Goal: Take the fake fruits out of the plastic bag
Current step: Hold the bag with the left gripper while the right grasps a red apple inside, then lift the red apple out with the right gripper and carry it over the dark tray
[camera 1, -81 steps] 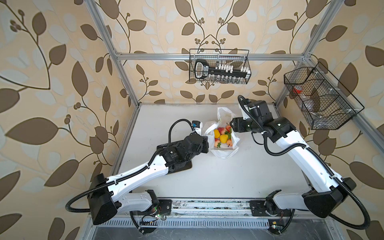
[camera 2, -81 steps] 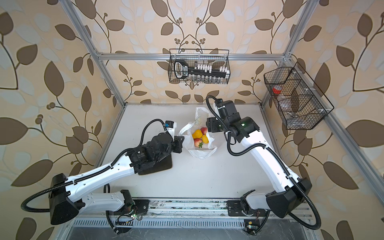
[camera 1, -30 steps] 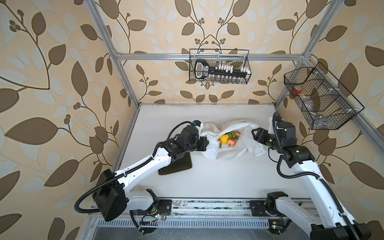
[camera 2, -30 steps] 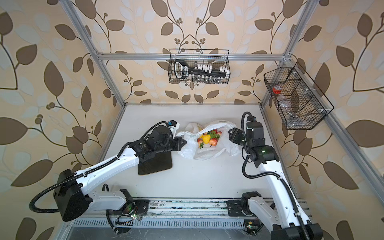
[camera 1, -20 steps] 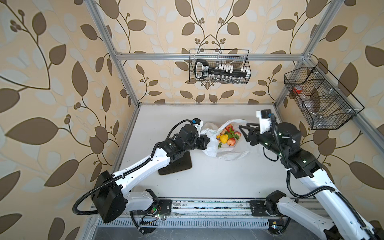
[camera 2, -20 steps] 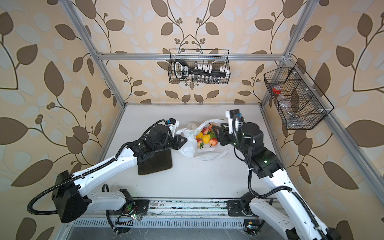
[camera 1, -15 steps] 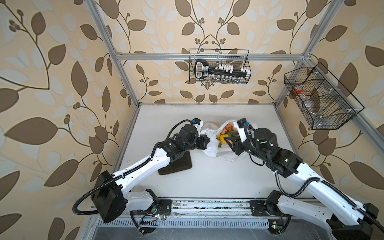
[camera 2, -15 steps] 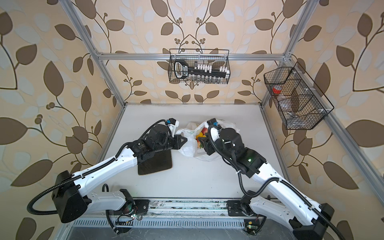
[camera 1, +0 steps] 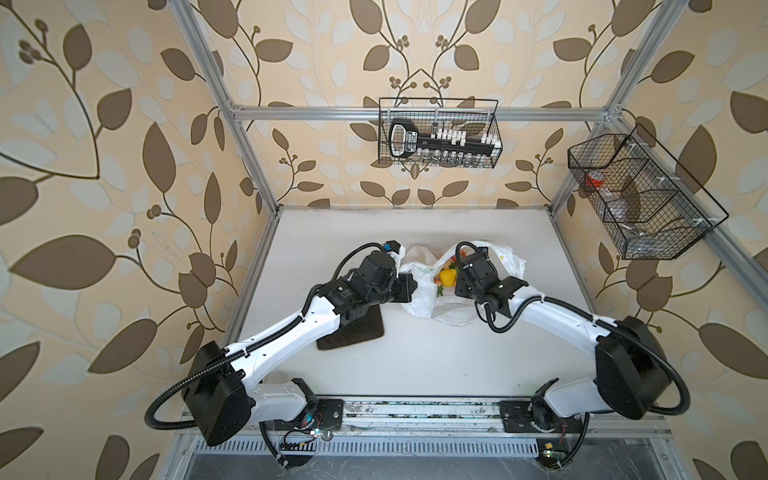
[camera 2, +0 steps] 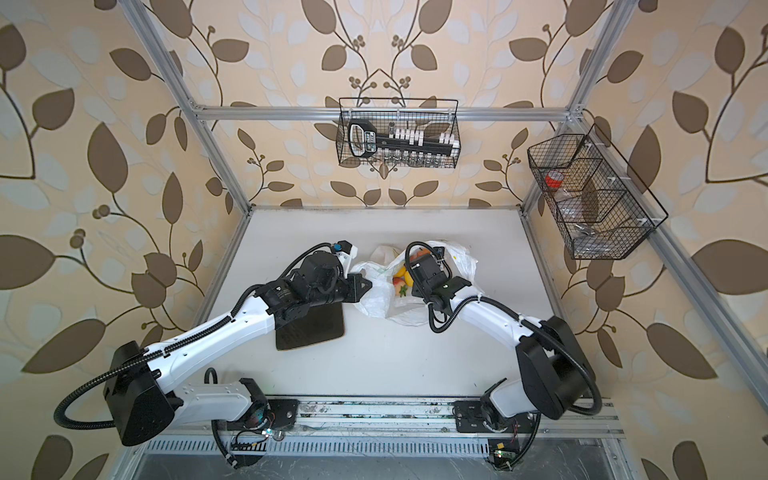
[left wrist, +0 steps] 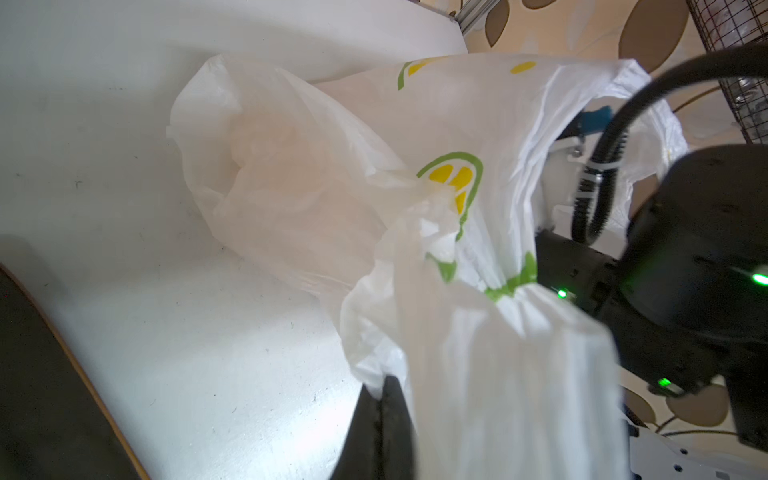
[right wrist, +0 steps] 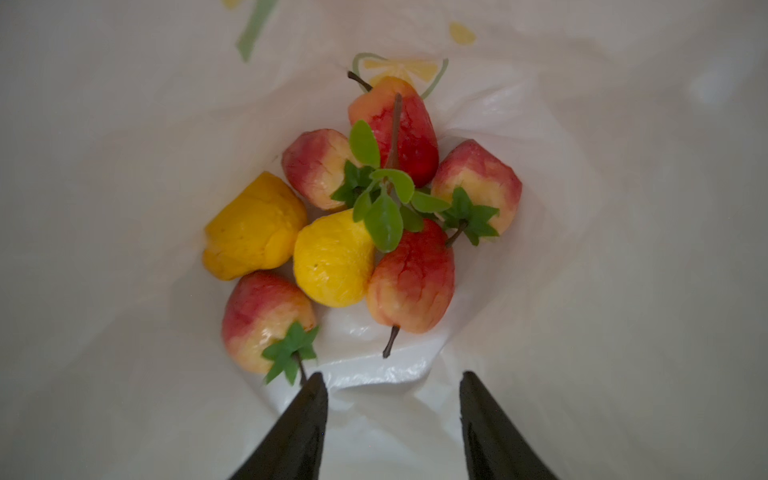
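The plastic bag (camera 1: 419, 300) (camera 2: 376, 297) lies mid-table, white with lemon prints, its mouth held open. My left gripper (left wrist: 386, 384) (camera 1: 409, 289) is shut on a bunched edge of the bag (left wrist: 332, 187) at its left side. My right gripper (right wrist: 391, 376) is open and reaches down inside the bag (right wrist: 582, 249), its tips just short of the fake fruits. Several fruits sit clustered at the bottom: a yellow pear (right wrist: 332, 257), an orange-yellow piece (right wrist: 253, 226), a red-yellow apple (right wrist: 411, 278) and a red-yellow fruit with green leaves (right wrist: 266, 320) beside one fingertip (right wrist: 313, 386). Both top views show yellow fruit (camera 1: 448, 277) (camera 2: 401, 272) through the mouth.
A dark square tray (camera 1: 353, 332) (camera 2: 311, 328) lies on the table under my left forearm, left of the bag. One wire basket (camera 1: 438, 139) hangs on the back wall and another (camera 1: 640, 195) on the right wall. Metal frame posts edge the table.
My right arm has swung from the bag's right side to over its mouth, and its gripper has gone down inside. The left gripper has kept its hold on the bag's edge.
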You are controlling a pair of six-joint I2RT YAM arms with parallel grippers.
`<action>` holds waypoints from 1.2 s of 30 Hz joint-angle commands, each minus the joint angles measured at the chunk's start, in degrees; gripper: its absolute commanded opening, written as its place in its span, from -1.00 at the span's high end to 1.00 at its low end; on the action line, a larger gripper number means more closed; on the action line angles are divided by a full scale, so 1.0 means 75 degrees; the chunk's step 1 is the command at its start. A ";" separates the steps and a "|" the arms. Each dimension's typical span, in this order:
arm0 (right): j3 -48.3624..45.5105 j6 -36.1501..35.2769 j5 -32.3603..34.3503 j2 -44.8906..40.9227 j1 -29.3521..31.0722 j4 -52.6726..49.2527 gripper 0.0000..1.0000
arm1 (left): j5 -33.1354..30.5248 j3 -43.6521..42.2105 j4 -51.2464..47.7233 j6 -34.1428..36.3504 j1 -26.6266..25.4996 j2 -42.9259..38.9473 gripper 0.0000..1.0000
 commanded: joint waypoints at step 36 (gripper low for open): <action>-0.0915 -0.1425 -0.1943 -0.1698 0.0114 0.1035 0.36 | -0.1516 0.0829 -0.0838 -0.0335 -0.0143 0.0705 1.00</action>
